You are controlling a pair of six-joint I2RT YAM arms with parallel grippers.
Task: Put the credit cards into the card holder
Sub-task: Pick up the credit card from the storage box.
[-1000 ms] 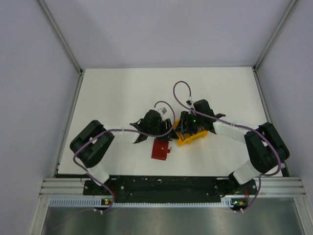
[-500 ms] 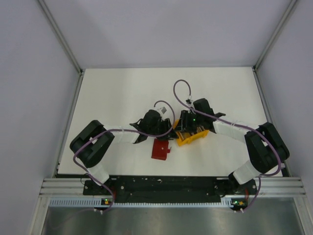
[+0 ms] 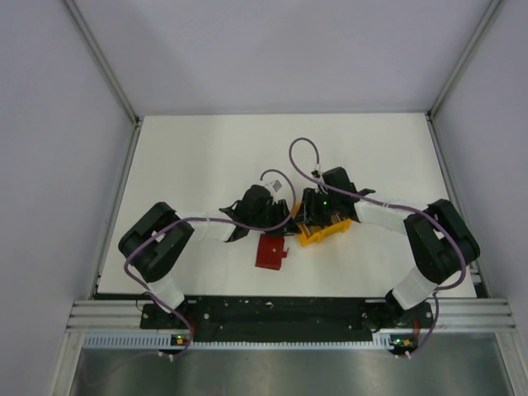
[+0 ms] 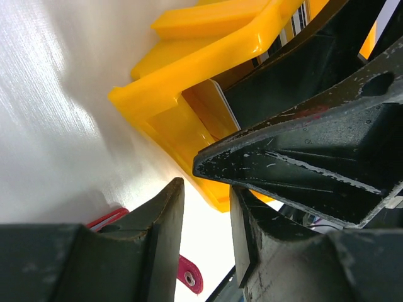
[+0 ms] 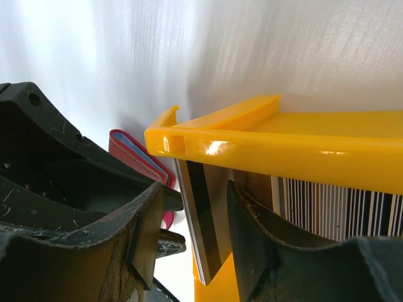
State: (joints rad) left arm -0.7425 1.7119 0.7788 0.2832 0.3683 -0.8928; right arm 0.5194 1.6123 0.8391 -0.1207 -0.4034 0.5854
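The yellow bin (image 3: 327,230) holds the credit cards on edge. In the right wrist view a grey, dark-striped card (image 5: 203,220) stands at the bin's (image 5: 277,141) left end, with striped cards (image 5: 340,207) beside it. My right gripper (image 5: 200,234) is open with the grey card between its jaws and a gap on each side. It is at the bin's left end (image 3: 309,216). The dark red card holder (image 3: 271,252) lies flat, also showing in the right wrist view (image 5: 135,157). My left gripper (image 3: 281,218) is open and empty (image 4: 206,214), beside the bin's corner (image 4: 189,82) and above the holder's snap tab (image 4: 189,280).
The two grippers are close together, almost touching, at the bin's left end. The right gripper's black finger (image 4: 302,148) fills the right of the left wrist view. White table (image 3: 198,165) spreads all round, bounded by grey walls.
The right arm's elbow and wrist have shifted slightly left toward the bin. The left arm, the bin and the card holder have not visibly moved.
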